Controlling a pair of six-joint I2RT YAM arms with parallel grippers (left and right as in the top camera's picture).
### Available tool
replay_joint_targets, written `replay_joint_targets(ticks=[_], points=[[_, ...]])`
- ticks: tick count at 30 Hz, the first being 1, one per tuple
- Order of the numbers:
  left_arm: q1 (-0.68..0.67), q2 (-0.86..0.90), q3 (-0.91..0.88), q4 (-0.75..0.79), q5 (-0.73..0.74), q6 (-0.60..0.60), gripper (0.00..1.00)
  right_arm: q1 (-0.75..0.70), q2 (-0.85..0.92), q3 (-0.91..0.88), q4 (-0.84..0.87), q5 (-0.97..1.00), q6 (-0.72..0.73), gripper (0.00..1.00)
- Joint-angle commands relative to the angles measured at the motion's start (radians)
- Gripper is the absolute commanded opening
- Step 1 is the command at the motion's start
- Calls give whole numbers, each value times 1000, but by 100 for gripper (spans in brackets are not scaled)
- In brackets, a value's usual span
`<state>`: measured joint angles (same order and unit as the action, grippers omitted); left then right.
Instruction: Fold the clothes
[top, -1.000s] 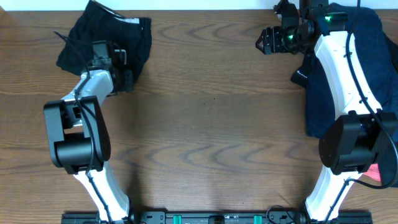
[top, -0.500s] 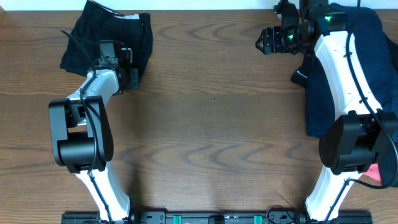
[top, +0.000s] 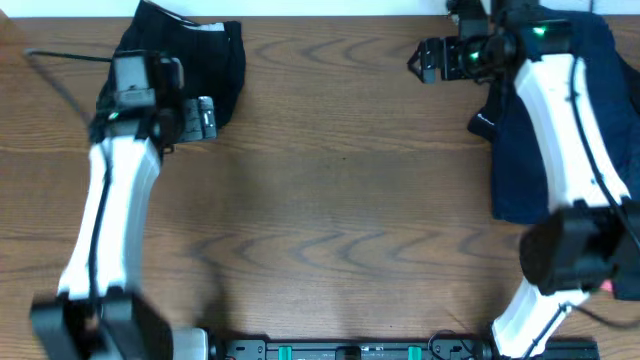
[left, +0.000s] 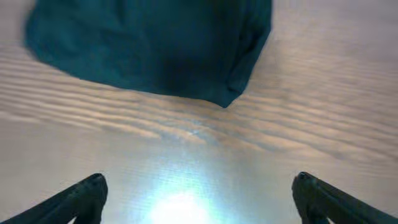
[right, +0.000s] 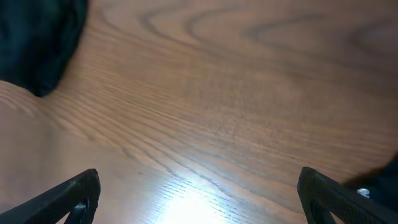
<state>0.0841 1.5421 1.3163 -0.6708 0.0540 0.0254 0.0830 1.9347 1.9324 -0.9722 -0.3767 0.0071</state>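
Observation:
The clothes, a pair of black shorts (top: 200, 50), lie bunched at the table's back left. My left gripper (top: 205, 118) sits just off their near right edge, open, with nothing in it. In the left wrist view the dark fabric (left: 149, 43) lies ahead on the wood, and both fingertips (left: 93, 186) stand wide apart over bare table around the left gripper (left: 199, 183). My right gripper (top: 425, 60) hovers at the back right, pointing left, open and empty. In its wrist view the right gripper (right: 199, 177) spans bare wood, with a dark cloth (right: 37, 43) at the upper left.
A heap of navy-blue garments (top: 600, 110) lies along the right edge under the right arm. A bit of coral-pink cloth (top: 606, 286) shows at the lower right. The table's back edge runs close behind the shorts.
My left gripper has opened and let go of the shorts, and the left arm has risen. The right gripper has opened wider and barely moved.

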Motion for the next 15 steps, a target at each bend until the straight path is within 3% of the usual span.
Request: replay_joint_targets(ticks=[1,6,15], points=[[2,-101,4,-33,6,-31,98,7,-183,3,-37,-16,-4,99],[2,-195,4,-32,6,-31,98,8,-342,3,-144,-16,-4,99],[2,-206,4,-32,6,-31,98,8,-484,3,-173,-16,-4,99]])
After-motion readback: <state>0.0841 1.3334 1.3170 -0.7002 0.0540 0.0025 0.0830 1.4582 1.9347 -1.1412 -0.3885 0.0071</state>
